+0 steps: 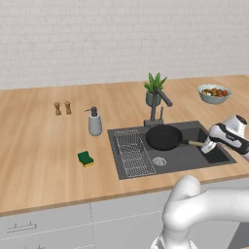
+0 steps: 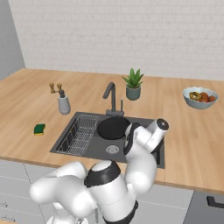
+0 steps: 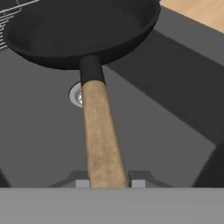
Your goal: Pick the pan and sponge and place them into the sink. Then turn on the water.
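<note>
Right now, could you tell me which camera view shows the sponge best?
The left base view: the sponge lies unobstructed on the counter, its green top and yellow side visible. The right base view shows it smaller.

My two base cameras look forward and down from behind me, left and right, sharing the bench (image 1: 44, 146) and sink (image 1: 194, 155). My hand camera sits close, facing along the pan (image 3: 83, 30) handle into that sink
</note>
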Robot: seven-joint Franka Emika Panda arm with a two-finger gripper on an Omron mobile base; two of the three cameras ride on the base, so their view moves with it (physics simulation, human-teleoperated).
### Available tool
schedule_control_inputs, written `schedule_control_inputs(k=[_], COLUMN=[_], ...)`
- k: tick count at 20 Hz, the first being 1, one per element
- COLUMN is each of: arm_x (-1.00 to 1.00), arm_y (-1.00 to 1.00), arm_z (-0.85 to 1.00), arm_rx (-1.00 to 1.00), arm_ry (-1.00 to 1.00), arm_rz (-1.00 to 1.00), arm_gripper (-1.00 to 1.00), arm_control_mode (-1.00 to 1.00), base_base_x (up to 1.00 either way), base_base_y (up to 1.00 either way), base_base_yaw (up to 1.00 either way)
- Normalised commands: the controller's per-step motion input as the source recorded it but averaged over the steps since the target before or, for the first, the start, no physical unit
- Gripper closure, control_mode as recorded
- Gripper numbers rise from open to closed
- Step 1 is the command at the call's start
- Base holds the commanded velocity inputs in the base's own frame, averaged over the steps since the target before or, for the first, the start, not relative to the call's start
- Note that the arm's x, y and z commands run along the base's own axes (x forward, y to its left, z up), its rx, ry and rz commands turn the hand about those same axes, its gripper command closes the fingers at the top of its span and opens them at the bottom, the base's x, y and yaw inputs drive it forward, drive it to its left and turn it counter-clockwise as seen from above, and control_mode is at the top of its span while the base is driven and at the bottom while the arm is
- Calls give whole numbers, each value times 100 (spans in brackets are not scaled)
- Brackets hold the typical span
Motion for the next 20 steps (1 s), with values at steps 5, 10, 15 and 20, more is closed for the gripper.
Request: schedule_control_inputs(k=[5, 10, 15, 20], arm_x=[-32, -39, -3, 41], arm_y=[0, 0, 0, 5], arm_z=[-53, -18, -5, 0], arm_rx=[-4, 0, -2, -10], arm_ry=[0, 0, 1, 7], arm_rz=[0, 0, 0, 0], arm_gripper=[100, 100, 100, 100], arm_control_mode=[-100, -100, -100, -100], base_base_x=[0, 0, 0, 0], base_base_y=[0, 0, 0, 0], base_base_yaw=[0, 0, 0, 0])
